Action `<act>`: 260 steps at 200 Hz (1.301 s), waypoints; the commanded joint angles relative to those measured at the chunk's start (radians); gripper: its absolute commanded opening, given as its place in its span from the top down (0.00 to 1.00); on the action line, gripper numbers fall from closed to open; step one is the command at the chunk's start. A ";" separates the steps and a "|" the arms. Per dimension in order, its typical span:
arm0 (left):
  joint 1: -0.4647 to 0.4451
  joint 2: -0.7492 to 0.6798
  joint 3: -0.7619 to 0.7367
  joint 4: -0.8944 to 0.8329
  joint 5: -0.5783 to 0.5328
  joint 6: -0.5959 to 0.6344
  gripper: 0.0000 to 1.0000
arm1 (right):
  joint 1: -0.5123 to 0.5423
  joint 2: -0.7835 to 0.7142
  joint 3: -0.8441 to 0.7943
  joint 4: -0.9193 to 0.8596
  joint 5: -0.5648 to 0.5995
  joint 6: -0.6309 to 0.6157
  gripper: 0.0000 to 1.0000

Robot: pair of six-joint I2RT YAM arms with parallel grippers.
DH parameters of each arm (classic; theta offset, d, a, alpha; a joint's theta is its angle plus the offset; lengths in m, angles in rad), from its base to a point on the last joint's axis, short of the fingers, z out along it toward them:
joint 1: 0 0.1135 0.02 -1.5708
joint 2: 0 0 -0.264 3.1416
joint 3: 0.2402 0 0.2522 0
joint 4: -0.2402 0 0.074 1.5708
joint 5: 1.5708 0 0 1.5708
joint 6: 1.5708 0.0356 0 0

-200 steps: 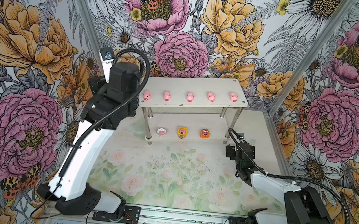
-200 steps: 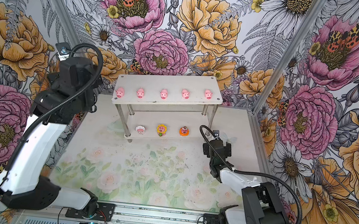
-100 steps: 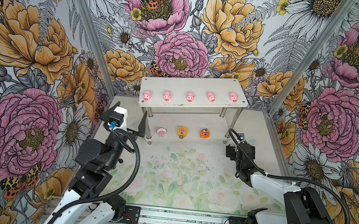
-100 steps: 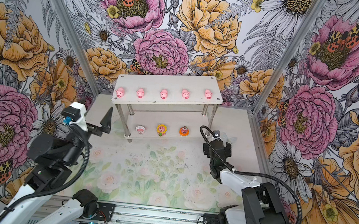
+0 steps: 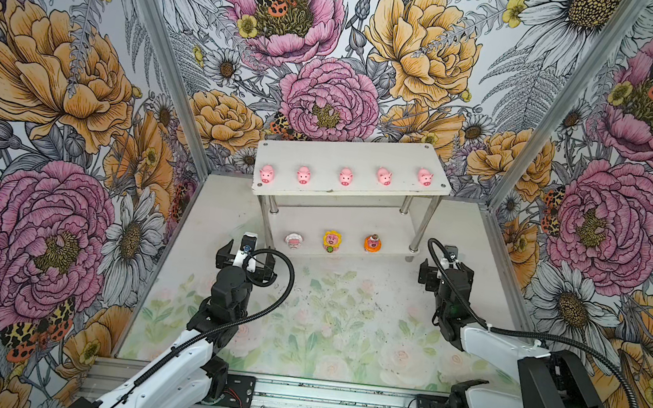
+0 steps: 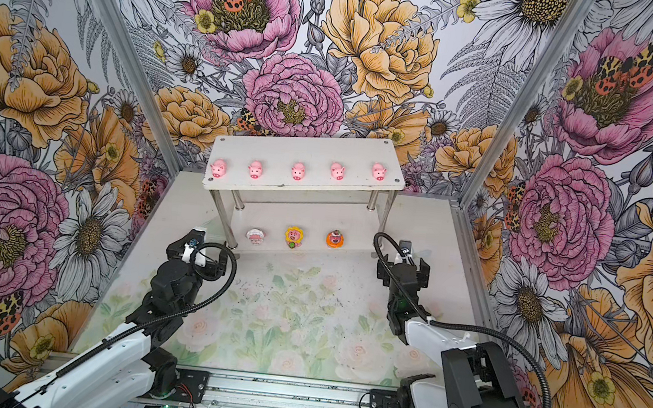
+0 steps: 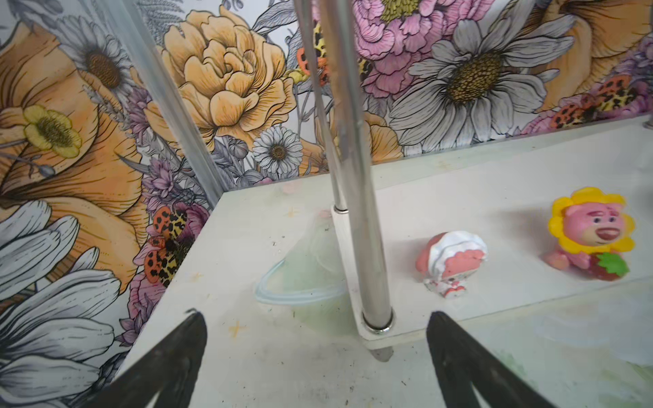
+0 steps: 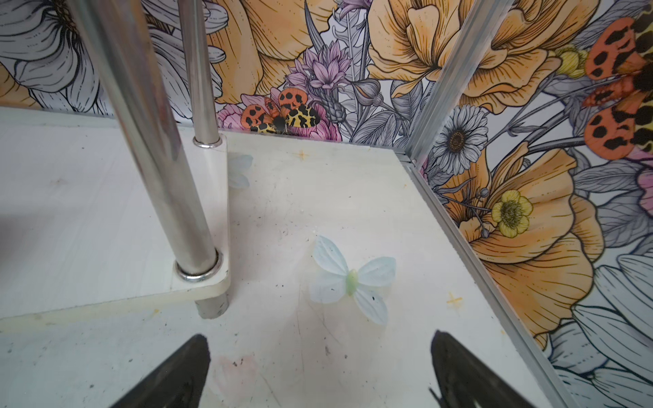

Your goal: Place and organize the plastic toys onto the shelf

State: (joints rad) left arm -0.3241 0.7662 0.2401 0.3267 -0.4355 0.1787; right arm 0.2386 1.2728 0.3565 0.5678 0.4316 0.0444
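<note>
Top views both show five pigs (image 5: 345,176) lining the shelf (image 5: 343,152) top's front edge, three figures (image 5: 331,241) on its lower tier, both jaws released and empty, so the task looks finished.

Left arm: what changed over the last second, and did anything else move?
The left arm dropped from beside the shelf's top tier to low over the table, near the shelf's front leg. The left hand is open and empty; nothing was grasped or released. The right hand shifted slightly; the five pink pigs and three lower-tier figures stayed put.
</note>
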 commanded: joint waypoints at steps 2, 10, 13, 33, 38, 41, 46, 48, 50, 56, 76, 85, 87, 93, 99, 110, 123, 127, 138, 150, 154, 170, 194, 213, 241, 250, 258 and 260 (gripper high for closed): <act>0.108 0.050 -0.054 0.180 0.076 -0.094 0.01 | -0.023 0.023 -0.001 0.087 -0.010 0.037 0.00; 0.145 0.089 -0.071 0.229 0.108 -0.114 0.01 | -0.029 0.031 0.004 0.091 -0.012 0.042 0.00; 0.155 0.106 -0.078 0.259 0.119 -0.120 0.01 | -0.030 0.034 0.007 0.092 -0.013 0.043 0.00; 0.205 0.255 -0.087 0.403 0.161 -0.134 0.01 | -0.041 0.048 0.021 0.080 -0.034 0.045 0.00; 0.209 0.296 -0.074 0.429 0.168 -0.130 0.01 | -0.041 0.048 0.022 0.080 -0.043 0.042 0.00; 0.208 0.315 -0.064 0.432 0.176 -0.125 0.01 | -0.042 0.048 0.022 0.080 -0.047 0.042 0.00; 0.209 0.343 -0.047 0.433 0.192 -0.119 0.01 | -0.044 0.047 0.021 0.080 -0.053 0.041 0.00; 0.209 0.356 -0.040 0.437 0.196 -0.118 0.01 | -0.045 0.047 0.021 0.080 -0.055 0.041 0.00; 0.209 0.372 -0.034 0.446 0.198 -0.114 0.01 | -0.046 0.046 0.020 0.081 -0.057 0.041 0.00; 0.209 0.419 -0.021 0.488 0.200 -0.109 0.01 | -0.049 0.044 0.019 0.082 -0.062 0.043 0.00; 0.212 0.554 0.004 0.636 0.219 -0.078 0.01 | -0.064 0.039 0.013 0.083 -0.078 0.055 0.00; 0.218 0.611 0.011 0.679 0.219 -0.073 0.01 | -0.075 0.036 0.011 0.081 -0.088 0.064 0.00; 0.219 0.627 0.011 0.698 0.219 -0.073 0.01 | -0.077 0.033 0.013 0.079 -0.091 0.066 0.00; 0.226 0.679 0.006 0.760 0.219 -0.073 0.01 | -0.088 0.033 0.011 0.078 -0.105 0.073 0.00; 0.232 0.737 -0.003 0.829 0.219 -0.080 0.01 | -0.099 0.031 0.010 0.075 -0.122 0.080 0.00; 0.240 0.844 -0.019 1.004 0.242 -0.079 0.01 | -0.123 0.031 0.014 0.067 -0.158 0.094 0.00; 0.258 0.809 -0.025 0.953 0.236 -0.117 0.01 | -0.157 0.032 0.019 0.056 -0.202 0.117 0.00; 0.272 0.795 -0.017 0.914 0.260 -0.129 0.01 | -0.168 0.032 0.020 0.053 -0.218 0.123 0.00; 0.310 0.794 0.015 0.861 0.316 -0.157 0.01 | -0.203 0.033 0.025 0.046 -0.256 0.148 0.00; 0.324 0.800 0.019 0.863 0.339 -0.165 0.01 | -0.251 0.035 0.023 0.042 -0.300 0.180 0.00; 0.324 0.794 0.019 0.855 0.342 -0.166 0.01 | -0.264 0.034 0.023 0.040 -0.303 0.183 0.00; 0.323 0.801 0.016 0.868 0.343 -0.163 0.01 | -0.278 0.041 0.018 0.072 -0.191 0.163 0.00; 0.315 0.794 0.044 0.807 0.327 -0.158 0.01 | -0.308 0.112 0.034 0.138 -0.196 0.163 0.00; 0.282 0.789 0.073 0.743 0.285 -0.135 0.01 | -0.287 0.170 0.066 0.150 -0.287 0.098 0.00; 0.269 0.791 0.084 0.727 0.259 -0.121 0.01 | -0.298 0.243 0.031 0.275 -0.454 0.048 0.00; 0.269 0.791 0.085 0.725 0.255 -0.121 0.01 | -0.304 0.268 0.030 0.317 -0.491 0.039 0.00; 0.269 0.790 0.088 0.717 0.249 -0.121 0.01 | -0.308 0.252 0.048 0.251 -0.510 0.036 0.00; 0.269 0.789 0.089 0.715 0.248 -0.122 0.01 | -0.309 0.257 0.045 0.271 -0.511 0.036 0.00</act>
State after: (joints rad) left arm -0.0532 1.5726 0.3134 1.0702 -0.1528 0.0509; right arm -0.0589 1.5311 0.3828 0.7681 0.0536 0.1207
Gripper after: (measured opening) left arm 0.988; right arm 0.997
